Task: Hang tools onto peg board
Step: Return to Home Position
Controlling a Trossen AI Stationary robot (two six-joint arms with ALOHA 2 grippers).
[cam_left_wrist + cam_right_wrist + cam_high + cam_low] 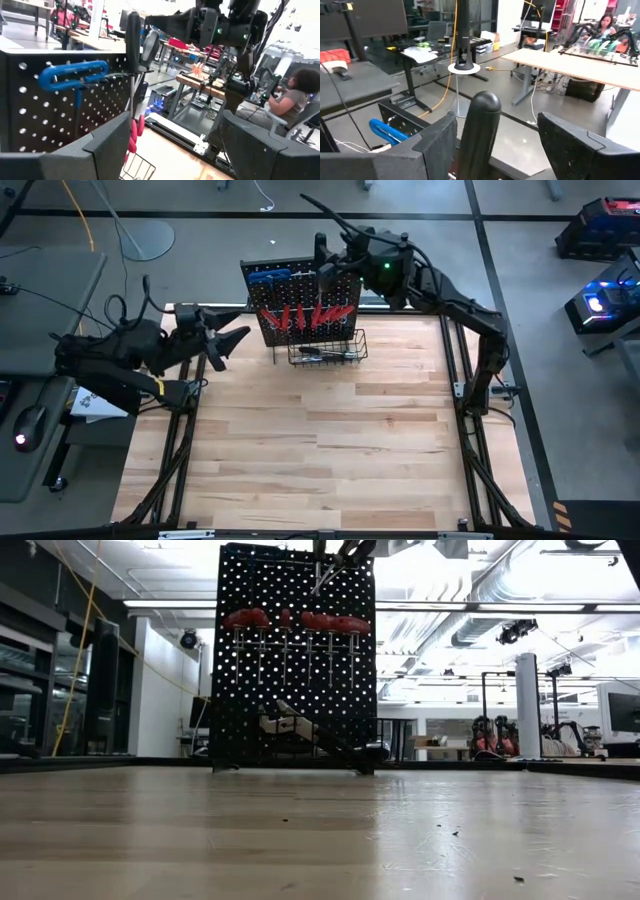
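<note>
Well, the peg board (300,305) stands upright at the far edge of the table (330,450), in the upper middle of the high view. It is black and full of small holes.

A row of red screwdrivers (300,315) hangs across its middle, handles up. A blue key (74,75) with a T-shaped handle hangs near the board's top, in the left of the left wrist view. A black screwdriver (480,127) sits at the board's top edge. Only its round black handle shows well. Its thin shaft is hard to see against the dark board.

A black wire basket (328,348) sits at the board's foot. Something silver lies in it, but I cannot tell what it is.

The right gripper (328,270) is right above the board's top right corner. Its jaws are spread, one on each side of the black handle, with a clear gap on one side. In the low view it is cut off by the top edge.

The left gripper (233,347) hangs over the table's upper left corner, beside the board and apart from it. Its jaws are spread and hold nothing.

A person (290,102) sits in the room behind, at the right edge of the left wrist view.
</note>
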